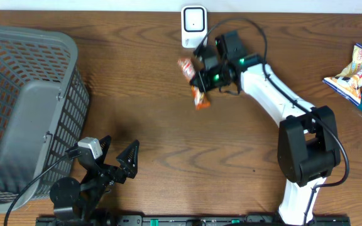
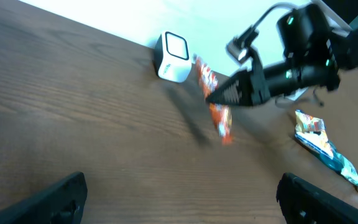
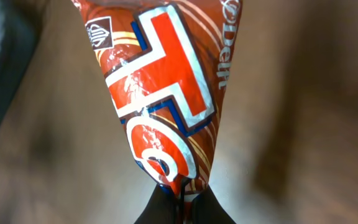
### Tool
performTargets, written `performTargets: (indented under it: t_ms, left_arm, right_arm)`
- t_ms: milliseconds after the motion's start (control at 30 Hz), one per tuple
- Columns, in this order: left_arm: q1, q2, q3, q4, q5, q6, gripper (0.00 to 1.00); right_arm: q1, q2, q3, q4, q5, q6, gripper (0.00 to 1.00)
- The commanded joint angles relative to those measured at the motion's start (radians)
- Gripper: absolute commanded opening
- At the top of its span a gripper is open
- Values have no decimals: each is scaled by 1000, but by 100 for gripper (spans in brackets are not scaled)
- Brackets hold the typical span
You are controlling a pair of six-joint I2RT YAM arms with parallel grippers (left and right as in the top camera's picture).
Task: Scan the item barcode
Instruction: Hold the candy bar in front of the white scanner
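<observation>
Now R gripper [image 1: 198, 80] clamps snack wrapper [image 1: 199, 98] nr scanner [image 1: 193, 25]; L gripper [image 1: 119, 147] wide.

Item: snack packet [image 1: 198, 97]. Glossy orange-red wrapper with white block lettering edged in blue. Its middle is pinched in the closed right tool [image 1: 201, 79]. The packet hangs tilted, lifted clear of the bench [image 1: 143, 100], just beside the scanner.

Device: barcode scanner [image 1: 193, 25]. Small white box with a rounded, dark-outlined window on its face. It stands on the bench at the far edge.
</observation>
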Motion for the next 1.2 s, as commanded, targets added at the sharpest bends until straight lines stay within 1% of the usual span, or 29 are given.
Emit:
performTargets:
  t_ms: [0,167,333,467,567,700,833,967,1067,1167]
  left_arm:
    - [3,-5,0,2,6,2,98]
    - [3,-5,0,2,6,2,98]
    - [3,-5,0,2,6,2,98]
    - [3,-5,0,2,6,2,98]
    - [3,-5,0,2,6,2,98]
    - [3,-5,0,2,6,2,98]
    - [3,-5,0,2,6,2,98]
    - [3,-5,0,2,6,2,98]
    - [3,-5,0,2,6,2,98]
    - [3,-5,0,2,6,2,98]
  right_arm:
    - [-5,64,133,-21,171,110,1]
    - [-24,229,375,-90,183,109,1]
    - [-31,425,711,-209,288,125,1]
    - [-43,557,932,-254,302,143,1]
    - [-53,614,994,-232,301,185,1]
    - [-56,645,997,-190,301,203,1]
    - [-56,644,1001,-192,305,205,1]
    - [-70,639,1057,-277,308,250,1]
    - [-92,633,1130,-366,308,247,1]
    - [-129,620,1217,-516,310,224,1]
